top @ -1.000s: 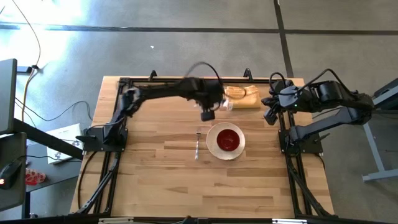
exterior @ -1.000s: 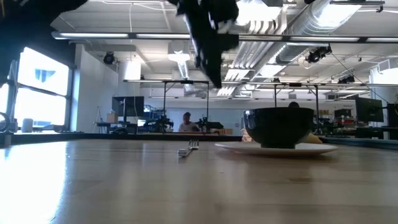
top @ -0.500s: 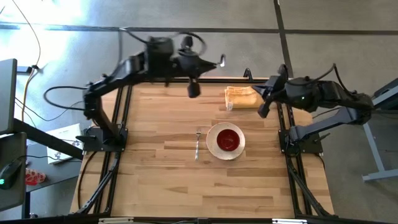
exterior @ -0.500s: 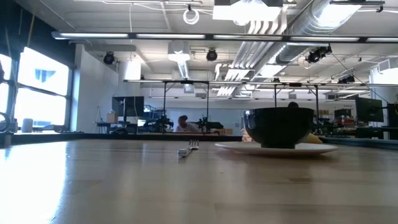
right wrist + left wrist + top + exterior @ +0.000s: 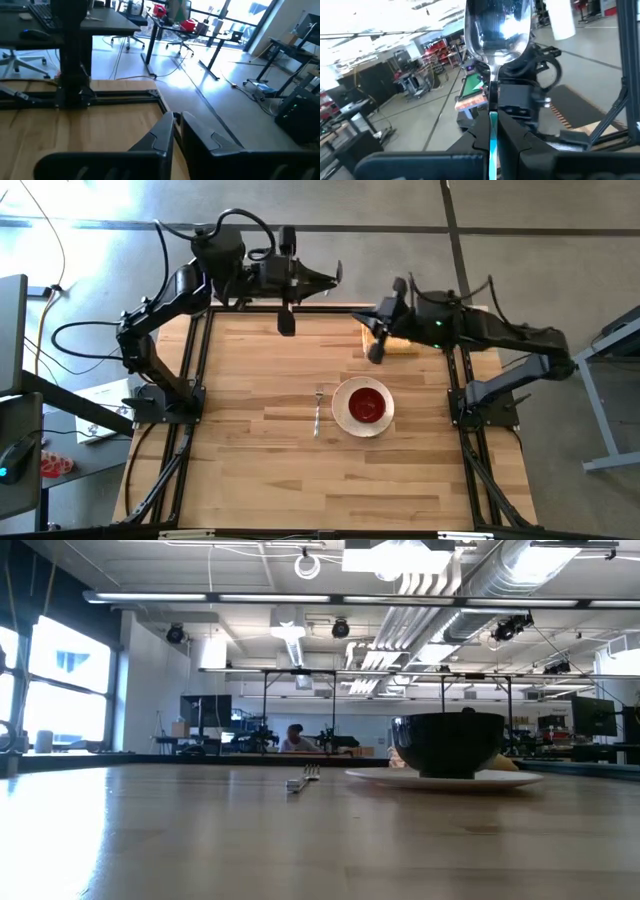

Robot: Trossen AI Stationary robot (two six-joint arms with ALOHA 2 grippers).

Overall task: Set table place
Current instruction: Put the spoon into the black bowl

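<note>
The cream plate (image 5: 343, 418) lies right of the table's middle with the red bowl (image 5: 367, 405) on it. The bowl (image 5: 450, 745) shows dark in the low view. The silver fork (image 5: 318, 411) lies flat just left of the plate, also visible as the fork (image 5: 303, 779). My left gripper (image 5: 322, 277) is raised above the table's far edge, shut on the silver spoon (image 5: 337, 272). My right gripper (image 5: 374, 318) hovers over the far edge near a tan cloth (image 5: 400, 340), its fingers (image 5: 165, 127) shut and touching nothing. My left gripper (image 5: 492, 120) pinches the spoon's handle (image 5: 493, 97) between its two fingers, which lie across it. The spoon's bowl (image 5: 496, 25) sticks out above the fingers. The spoon is lifted clear of the table, roughly upright, bowl up.
A tan cloth lies at the far edge right of centre, partly under my right arm. Black rails (image 5: 195, 380) run along the left, right and far sides of the wooden table (image 5: 260, 470). A person sits far off in the room behind (image 5: 293, 738).
My left gripper has risen from beside the tan cloth and swung toward the far left edge, leaving the low view and carrying the spoon clear of the table. My right gripper has moved from the right rail toward the table's left, over the tan cloth.
</note>
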